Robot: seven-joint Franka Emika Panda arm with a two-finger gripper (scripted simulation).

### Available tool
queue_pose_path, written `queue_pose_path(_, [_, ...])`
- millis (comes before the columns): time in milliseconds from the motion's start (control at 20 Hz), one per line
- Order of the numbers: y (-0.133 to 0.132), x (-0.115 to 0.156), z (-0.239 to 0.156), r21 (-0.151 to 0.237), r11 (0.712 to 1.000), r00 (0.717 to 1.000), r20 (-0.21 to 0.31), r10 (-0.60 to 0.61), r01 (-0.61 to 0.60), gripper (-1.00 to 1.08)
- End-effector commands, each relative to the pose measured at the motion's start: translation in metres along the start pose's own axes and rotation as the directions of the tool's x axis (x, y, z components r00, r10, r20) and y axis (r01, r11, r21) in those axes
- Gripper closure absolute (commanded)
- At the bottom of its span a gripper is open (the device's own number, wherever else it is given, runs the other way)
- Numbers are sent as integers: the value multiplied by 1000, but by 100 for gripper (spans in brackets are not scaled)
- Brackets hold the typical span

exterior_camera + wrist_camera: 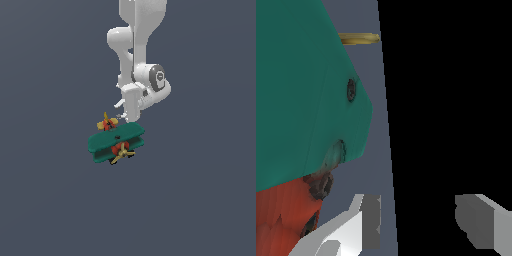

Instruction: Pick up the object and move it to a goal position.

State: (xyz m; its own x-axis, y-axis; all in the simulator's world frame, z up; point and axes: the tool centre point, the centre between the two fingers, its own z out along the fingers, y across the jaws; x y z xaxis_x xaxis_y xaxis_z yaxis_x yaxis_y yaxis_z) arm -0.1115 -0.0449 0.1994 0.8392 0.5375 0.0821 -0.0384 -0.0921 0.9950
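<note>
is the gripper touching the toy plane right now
Cannot tell. In the wrist view the gripper is open beside the biplane; neither view plainly shows contact or gap.

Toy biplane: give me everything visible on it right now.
The toy biplane is small, with two dark green wings stacked one over the other, a red nose carrying a tan three-blade propeller that faces the camera, and a yellow-and-red tail behind. It looks like painted wood. The wrist view shows two dark holes in the upper wing and the red body under it. The gripper hangs just above its rear, fingers spread in the wrist view with nothing between them; contact cannot be confirmed.
</note>
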Motion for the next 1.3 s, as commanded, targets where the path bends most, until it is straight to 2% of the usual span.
queue_pose_path(0, [-3, 0, -1, -7, 1000, 1000, -14, -6, 6, -20])
queue_pose_path(300, [-15, 0, -3, -32, 999, 997, -67, -26, 24, -20])
queue_pose_path(850, [-45, 1, -13, -85, 995, 976, -203, -74, 58, -20])
queue_pose_path(1250, [-56, 0, -18, -103, 992, 962, -258, -92, 67, -20])
